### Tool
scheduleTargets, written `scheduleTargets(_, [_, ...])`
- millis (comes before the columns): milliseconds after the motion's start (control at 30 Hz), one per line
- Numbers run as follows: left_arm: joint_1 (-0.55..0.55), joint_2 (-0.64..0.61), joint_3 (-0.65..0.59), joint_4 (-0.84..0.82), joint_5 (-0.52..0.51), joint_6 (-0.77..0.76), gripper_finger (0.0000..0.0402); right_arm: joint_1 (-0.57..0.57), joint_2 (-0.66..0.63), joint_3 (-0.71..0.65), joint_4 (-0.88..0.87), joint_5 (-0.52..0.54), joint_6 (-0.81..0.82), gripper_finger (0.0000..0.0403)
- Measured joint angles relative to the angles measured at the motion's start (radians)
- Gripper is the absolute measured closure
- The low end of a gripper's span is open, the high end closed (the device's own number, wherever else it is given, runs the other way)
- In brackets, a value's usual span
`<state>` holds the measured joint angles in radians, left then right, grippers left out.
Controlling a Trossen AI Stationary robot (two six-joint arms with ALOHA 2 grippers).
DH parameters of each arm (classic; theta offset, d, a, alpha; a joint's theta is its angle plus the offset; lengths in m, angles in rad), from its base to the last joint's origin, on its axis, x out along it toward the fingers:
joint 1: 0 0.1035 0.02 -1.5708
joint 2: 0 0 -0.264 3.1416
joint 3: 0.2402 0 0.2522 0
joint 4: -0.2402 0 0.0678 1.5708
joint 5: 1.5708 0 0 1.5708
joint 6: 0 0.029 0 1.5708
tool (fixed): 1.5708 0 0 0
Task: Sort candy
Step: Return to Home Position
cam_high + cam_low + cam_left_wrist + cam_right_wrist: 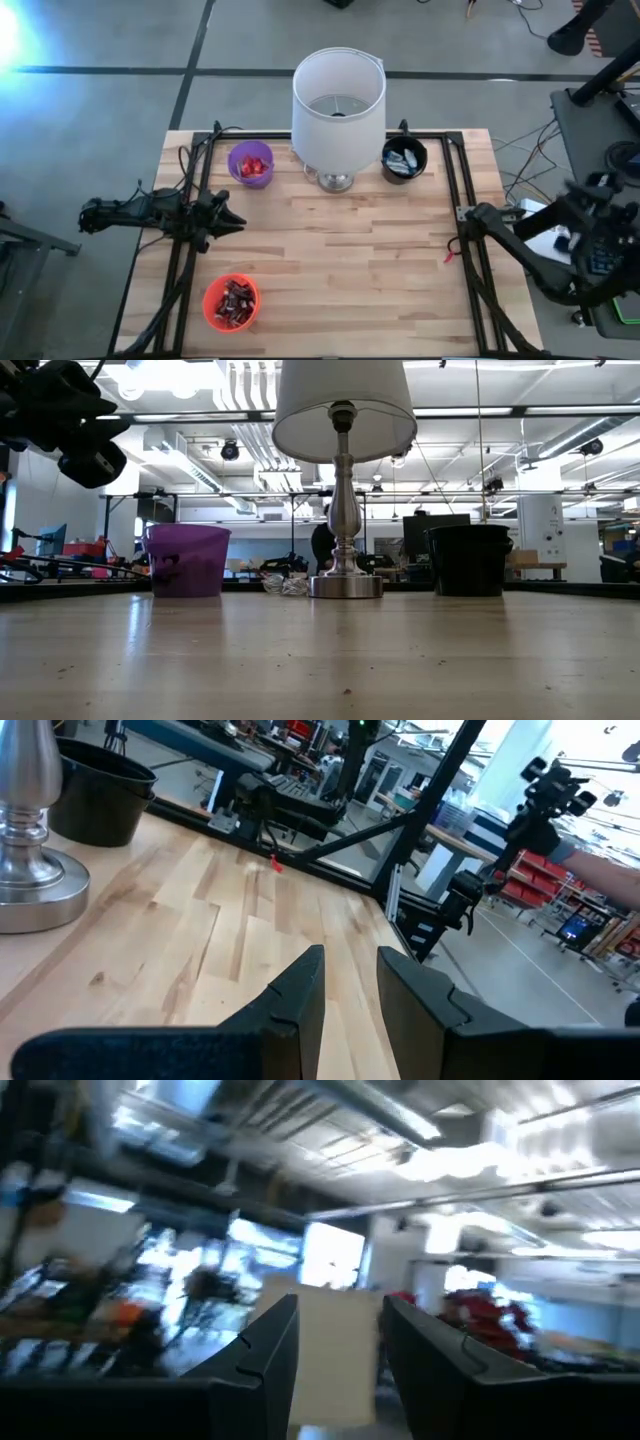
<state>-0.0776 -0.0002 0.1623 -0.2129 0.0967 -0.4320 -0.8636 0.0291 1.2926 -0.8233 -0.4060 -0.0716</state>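
Observation:
The candy lies in three cups on the wooden table. Red pieces (251, 165) fill the purple cup (250, 163) at the far left. Light blue ones (403, 162) are in the black cup (404, 158) at the far right. Dark ones (233, 302) are in the orange cup (231, 301) near the front left. My left gripper (232, 220) hovers level over the table's left edge, pointing right; its fingers (350, 960) are nearly shut with nothing between them. My right gripper (340, 1308) is raised beyond the table's right edge, open, pointing up into the room.
A table lamp with a white shade (338, 100) and a silver foot (345, 585) stands at the far middle, between the purple and black cups. Black frame rails (455, 200) run along the table's left, right and far edges. Bare wood (350, 260) lies in the middle.

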Motion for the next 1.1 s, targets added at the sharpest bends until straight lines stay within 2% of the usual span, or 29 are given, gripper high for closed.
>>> scheduleTargets(100, [0.0,0.0,0.0,0.0,0.0,-0.002,0.0324,0.002,-0.024,-0.034,0.0,0.157,0.023,0.0266])
scheduleTargets(167, [0.0,0.0,0.0,0.0,0.0,-0.032,0.0324,0.002,-0.024,-0.056,-0.065,0.256,0.045,0.0266])
scheduleTargets(333, [0.0,0.0,0.0,-0.001,0.0,-0.078,0.0324,0.001,-0.009,-0.16,-0.069,0.378,0.045,0.0266])
scheduleTargets(533, [0.0,0.0,0.0,-0.004,0.0,-0.076,0.0324,0.001,-0.006,-0.359,0.078,0.374,0.109,0.0266])
scheduleTargets(667, [0.0,0.0,0.0,-0.004,0.0,-0.071,0.0324,0.001,-0.006,-0.5,0.312,0.324,0.113,0.0266])
scheduleTargets(1100, [0.0,0.0,0.0,-0.005,-0.006,-0.013,0.0324,0.002,-0.008,-0.883,0.588,0.326,0.098,0.0266])
